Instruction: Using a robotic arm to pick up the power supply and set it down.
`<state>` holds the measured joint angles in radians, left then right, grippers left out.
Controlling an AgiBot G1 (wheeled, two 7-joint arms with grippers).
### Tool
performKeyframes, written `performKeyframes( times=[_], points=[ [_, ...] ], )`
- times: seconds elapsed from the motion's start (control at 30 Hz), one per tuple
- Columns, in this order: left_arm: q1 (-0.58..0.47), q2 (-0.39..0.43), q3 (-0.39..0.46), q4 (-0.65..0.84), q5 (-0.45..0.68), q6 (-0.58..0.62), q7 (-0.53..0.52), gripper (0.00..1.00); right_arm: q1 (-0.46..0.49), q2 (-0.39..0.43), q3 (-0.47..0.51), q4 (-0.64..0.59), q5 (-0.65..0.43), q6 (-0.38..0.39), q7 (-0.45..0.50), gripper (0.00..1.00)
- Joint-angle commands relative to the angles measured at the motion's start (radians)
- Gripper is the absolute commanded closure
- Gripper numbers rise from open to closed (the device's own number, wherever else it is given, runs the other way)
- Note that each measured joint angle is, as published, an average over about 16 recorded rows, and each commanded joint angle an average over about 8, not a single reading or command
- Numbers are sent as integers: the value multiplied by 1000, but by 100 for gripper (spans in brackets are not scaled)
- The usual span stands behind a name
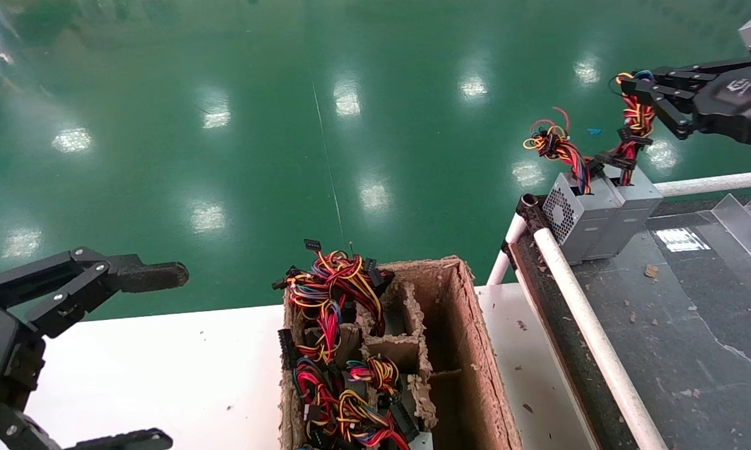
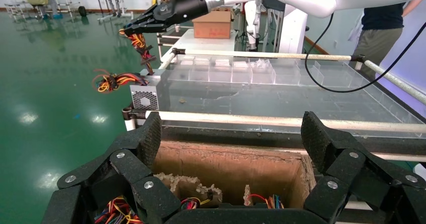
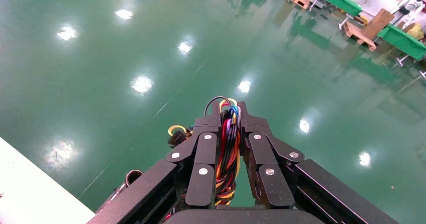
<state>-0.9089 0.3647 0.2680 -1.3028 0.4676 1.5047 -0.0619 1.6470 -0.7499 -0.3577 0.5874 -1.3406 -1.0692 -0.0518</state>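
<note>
So the right gripper (image 1: 639, 90) is up high past the far corner of the conveyor table (image 1: 694, 325), and it's pinching the wire bundle (image 1: 633, 128) tight between its fingers (image 3: 205, 169) (you can see the red, yellow and black strands squeezed right through the middle). The power supply (image 1: 625, 209) is sitting upright at that far corner of the dark belt, right against the white rail (image 1: 594, 325), touching a second grey box (image 1: 572, 215) with the mesh side. Wires are running up from it to the claw. The left gripper (image 1: 144, 350) is hanging spread wide over the white table (image 1: 163, 362), just beside the cardboard box (image 1: 475, 362) stuffed with loose cables (image 1: 335, 350).
</note>
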Motion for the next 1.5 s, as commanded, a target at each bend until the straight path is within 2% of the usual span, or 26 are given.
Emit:
performKeyframes(
  times=[0.03, 0.13, 0.17, 0.2, 0.47, 0.77, 1.5],
  points=[
    [0, 0, 0, 0, 0, 0, 0, 0, 0, -9, -4, 4, -6, 10, 6, 51],
    [0, 0, 1, 0, 0, 0, 0, 0, -1, -10, -6, 13, -8, 9, 16, 14],
    [0, 0, 1, 0, 0, 0, 0, 0, -2, -10, -8, 16, -9, 8, 19, 4],
    [0, 0, 1, 0, -1, 0, 0, 0, -3, -10, -9, 20, -11, 7, 22, 0],
    [-1, -1, 2, 0, -1, 0, 1, 0, -3, -5, -23, 28, -28, 2, 65, 0],
    [-1, -1, 3, 1, -1, -1, 2, 0, 0, 0, -26, 39, -11, -44, 116, 0],
    [-4, -1, 6, 4, -2, 1, 3, 0, -203, 49, 11, 272, 210, -181, 163, 0]
  ],
)
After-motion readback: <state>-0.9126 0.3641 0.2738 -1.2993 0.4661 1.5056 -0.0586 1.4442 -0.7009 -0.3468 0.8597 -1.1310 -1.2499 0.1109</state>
